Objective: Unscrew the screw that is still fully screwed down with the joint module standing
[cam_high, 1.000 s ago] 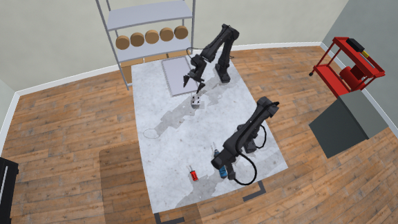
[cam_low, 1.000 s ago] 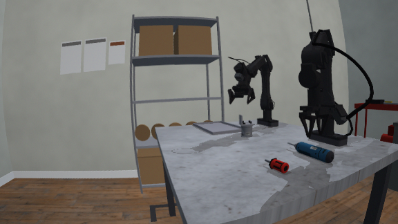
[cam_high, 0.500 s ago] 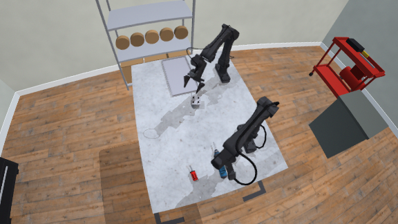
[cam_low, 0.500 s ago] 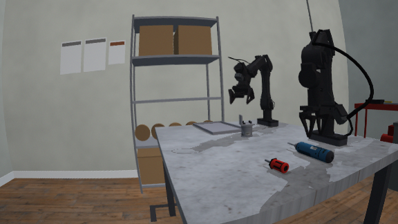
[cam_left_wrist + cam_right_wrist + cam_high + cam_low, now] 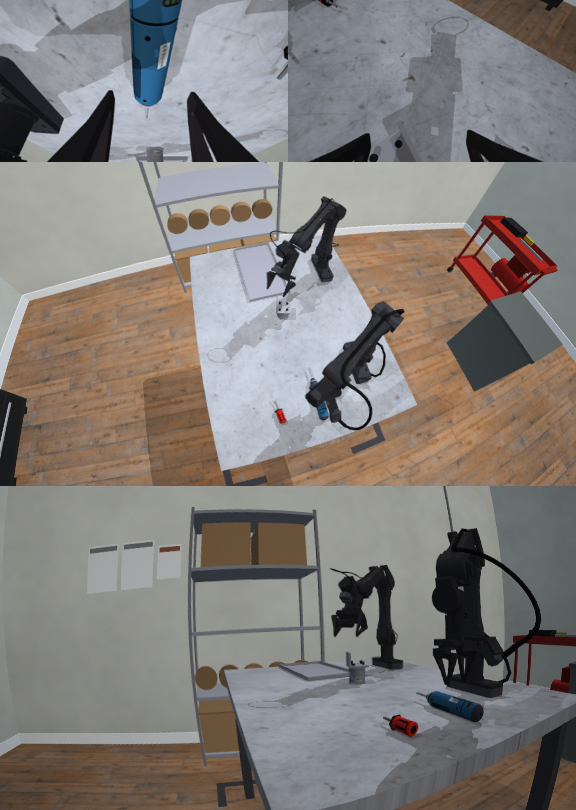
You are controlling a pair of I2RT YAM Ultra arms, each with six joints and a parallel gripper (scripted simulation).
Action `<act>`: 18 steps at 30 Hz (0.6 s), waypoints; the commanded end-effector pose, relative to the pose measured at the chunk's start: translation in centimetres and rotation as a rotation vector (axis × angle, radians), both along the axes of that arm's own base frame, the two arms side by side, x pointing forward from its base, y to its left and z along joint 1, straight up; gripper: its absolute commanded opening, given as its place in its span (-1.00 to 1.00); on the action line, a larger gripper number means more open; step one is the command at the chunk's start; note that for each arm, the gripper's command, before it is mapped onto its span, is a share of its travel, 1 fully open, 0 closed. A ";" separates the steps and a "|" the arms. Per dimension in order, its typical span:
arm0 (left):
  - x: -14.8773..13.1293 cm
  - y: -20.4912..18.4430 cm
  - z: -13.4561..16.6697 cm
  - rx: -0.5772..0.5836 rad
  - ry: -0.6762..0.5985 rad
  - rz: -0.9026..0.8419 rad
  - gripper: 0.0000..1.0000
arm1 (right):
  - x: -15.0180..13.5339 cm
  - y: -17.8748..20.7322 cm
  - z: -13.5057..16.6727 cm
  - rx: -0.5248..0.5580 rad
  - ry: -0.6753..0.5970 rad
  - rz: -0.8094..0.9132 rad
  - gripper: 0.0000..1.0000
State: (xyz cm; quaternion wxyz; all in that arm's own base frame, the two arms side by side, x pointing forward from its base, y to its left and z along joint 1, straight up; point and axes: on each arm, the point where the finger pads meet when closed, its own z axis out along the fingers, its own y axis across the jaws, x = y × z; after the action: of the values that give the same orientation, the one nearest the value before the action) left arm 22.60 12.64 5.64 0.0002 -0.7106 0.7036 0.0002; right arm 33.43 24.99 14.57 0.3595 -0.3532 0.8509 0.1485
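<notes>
Presently, electric screwdriver (image 5: 321, 409) (image 5: 454, 705) (image 5: 150, 61): lying, ungrasped; pickup apparently next.
Left gripper (image 5: 334, 412) (image 5: 454, 681) (image 5: 151, 94): apart, empty; needs aligning, lowering.
Right gripper (image 5: 278, 291) (image 5: 347, 635) (image 5: 418, 134): apart, empty.
Joint module (image 5: 283, 308) (image 5: 357, 674) (image 5: 155, 155) (image 5: 385, 149): standing, driver's eleven o'clock, top view.
</notes>
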 end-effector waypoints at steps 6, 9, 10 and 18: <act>1.1 0.5 1.1 0.038 -0.039 -0.006 0.30 | 0.1 0.1 0.5 0.008 -0.011 0.000 0.72; 1.1 0.5 1.1 0.038 -0.039 -0.006 0.30 | 0.1 0.1 0.5 0.008 -0.011 0.000 0.72; 1.1 0.5 1.1 0.038 -0.039 -0.006 0.30 | 0.1 0.1 0.5 0.008 -0.011 0.000 0.72; 1.1 0.5 1.1 0.038 -0.039 -0.006 0.30 | -0.8 0.6 0.0 -0.010 -0.039 -0.079 0.72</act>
State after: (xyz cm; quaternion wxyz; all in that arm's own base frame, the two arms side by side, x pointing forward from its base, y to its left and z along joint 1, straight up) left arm 22.60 12.64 5.64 0.0002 -0.7106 0.7036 0.0002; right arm 32.57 25.63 13.60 0.3571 -0.3467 0.8565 0.1367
